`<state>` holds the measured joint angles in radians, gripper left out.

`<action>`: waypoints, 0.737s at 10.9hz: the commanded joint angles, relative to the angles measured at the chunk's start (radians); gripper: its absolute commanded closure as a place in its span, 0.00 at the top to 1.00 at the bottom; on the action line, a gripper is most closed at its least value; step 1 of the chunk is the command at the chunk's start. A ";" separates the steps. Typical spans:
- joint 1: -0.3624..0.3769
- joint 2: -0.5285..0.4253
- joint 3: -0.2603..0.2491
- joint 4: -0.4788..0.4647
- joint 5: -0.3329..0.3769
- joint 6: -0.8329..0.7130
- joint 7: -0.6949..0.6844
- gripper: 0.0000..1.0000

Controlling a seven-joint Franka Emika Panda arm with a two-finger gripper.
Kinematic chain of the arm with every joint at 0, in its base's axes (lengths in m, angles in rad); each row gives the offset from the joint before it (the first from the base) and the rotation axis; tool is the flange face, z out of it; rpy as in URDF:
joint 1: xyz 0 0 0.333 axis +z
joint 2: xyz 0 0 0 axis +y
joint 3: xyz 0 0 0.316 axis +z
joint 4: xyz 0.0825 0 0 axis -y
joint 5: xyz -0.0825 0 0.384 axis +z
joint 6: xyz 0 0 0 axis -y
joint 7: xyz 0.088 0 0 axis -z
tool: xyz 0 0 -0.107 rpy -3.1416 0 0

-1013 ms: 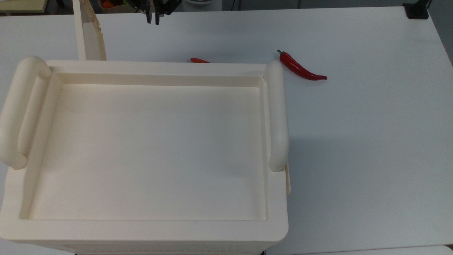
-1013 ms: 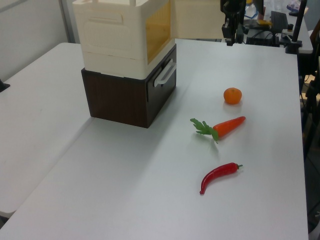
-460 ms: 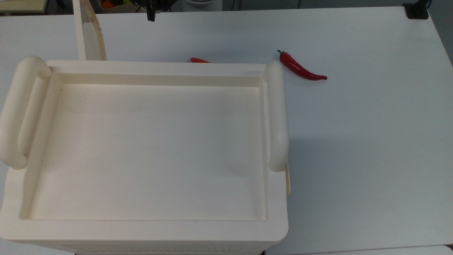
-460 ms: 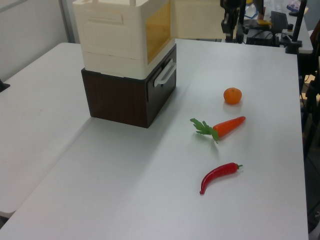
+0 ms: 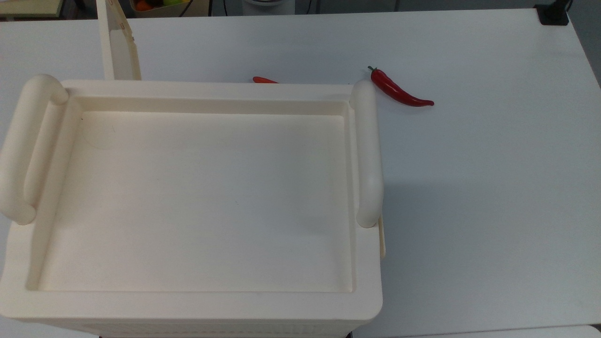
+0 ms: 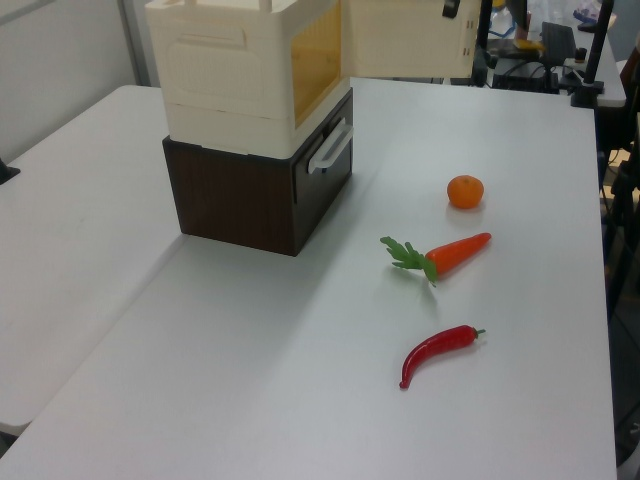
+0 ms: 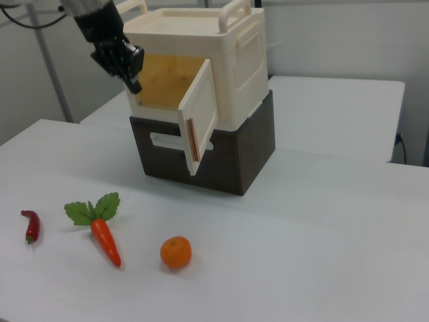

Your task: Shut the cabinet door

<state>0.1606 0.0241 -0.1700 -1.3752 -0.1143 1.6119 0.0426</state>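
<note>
Top view: gripper's gone from the upper edge of frame vs 0.5 s ago. Cabinet fills left/centre, door sticks out at upper left, wide open, same as before.

Left view: door at top centre, swung out. Gripper tip now pokes over its top edge, higher than before.

Right view: gripper upper left, next to the opening, clear of the door. Fingers look pressed together, holding nothing. Prob lining up a push; door not closed yet.

carrot mostly hidden by cabinet in top view
</note>
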 commanded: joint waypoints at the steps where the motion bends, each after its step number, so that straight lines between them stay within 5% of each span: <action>1: -0.064 0.005 -0.003 0.057 0.022 0.084 -0.009 0.05; 8: -0.282 0.051 -0.006 0.021 0.111 0.250 -0.036 0.05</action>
<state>-0.0885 0.0553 -0.1741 -1.3310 -0.0340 1.8208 0.0374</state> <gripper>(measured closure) 0.947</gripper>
